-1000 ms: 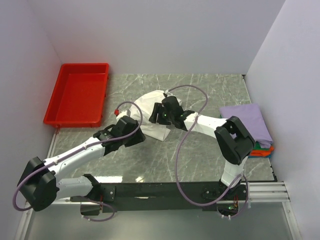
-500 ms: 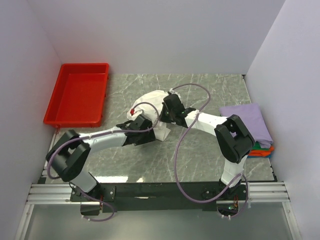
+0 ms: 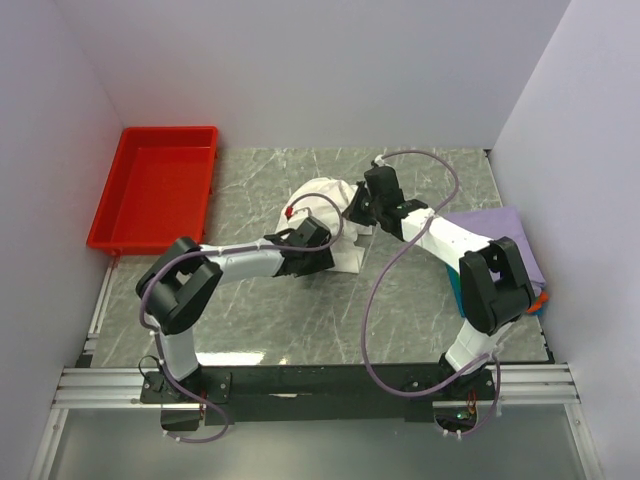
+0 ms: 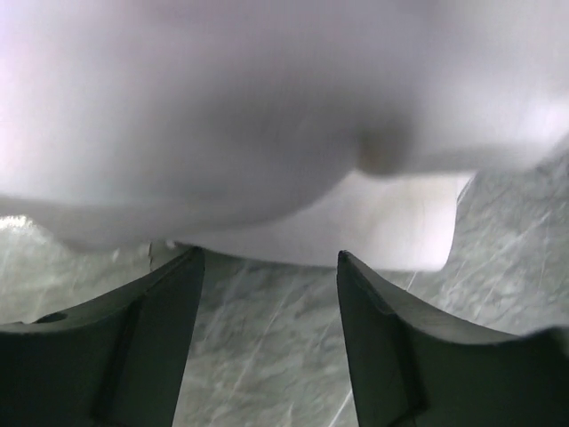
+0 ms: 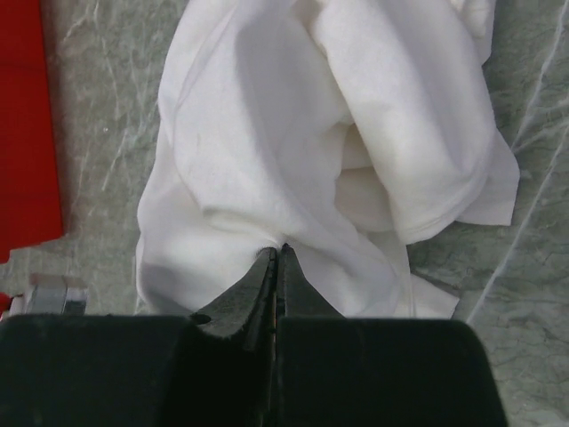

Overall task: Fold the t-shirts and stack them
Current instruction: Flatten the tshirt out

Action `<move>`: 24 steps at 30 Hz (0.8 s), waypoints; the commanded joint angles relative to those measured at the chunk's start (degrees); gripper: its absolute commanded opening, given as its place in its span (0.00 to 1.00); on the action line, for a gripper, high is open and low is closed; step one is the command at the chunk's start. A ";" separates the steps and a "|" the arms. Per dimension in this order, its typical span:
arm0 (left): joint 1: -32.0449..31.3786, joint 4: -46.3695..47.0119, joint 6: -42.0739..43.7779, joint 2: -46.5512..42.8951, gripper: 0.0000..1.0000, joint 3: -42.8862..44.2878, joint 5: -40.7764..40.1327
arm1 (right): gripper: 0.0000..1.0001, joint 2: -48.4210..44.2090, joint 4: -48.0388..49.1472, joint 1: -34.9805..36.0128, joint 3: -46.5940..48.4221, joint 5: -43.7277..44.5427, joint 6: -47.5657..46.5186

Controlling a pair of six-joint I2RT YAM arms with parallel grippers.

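**Crumpled shirt, one grip only**

Table (image 3: 420,175): white shirt (image 3: 322,192) crumpled mid-table, folded stack (image 3: 512,228) well right. Right gripper (image 5: 277,253) pinched together on a fold at its far-right side. Left gripper (image 4: 267,260) spread apart, unloaded, shirt's near edge directly ahead.

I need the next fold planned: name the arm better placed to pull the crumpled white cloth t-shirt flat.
Right. The right claw is shut on a fold of the crumpled white cloth t-shirt; the left claw stands open, gripping nothing.
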 commanded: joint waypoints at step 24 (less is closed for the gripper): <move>5.84 -21.42 -3.87 -32.24 0.00 -8.44 -15.44 | 0.00 -15.22 -12.53 -10.57 9.33 -2.38 -3.37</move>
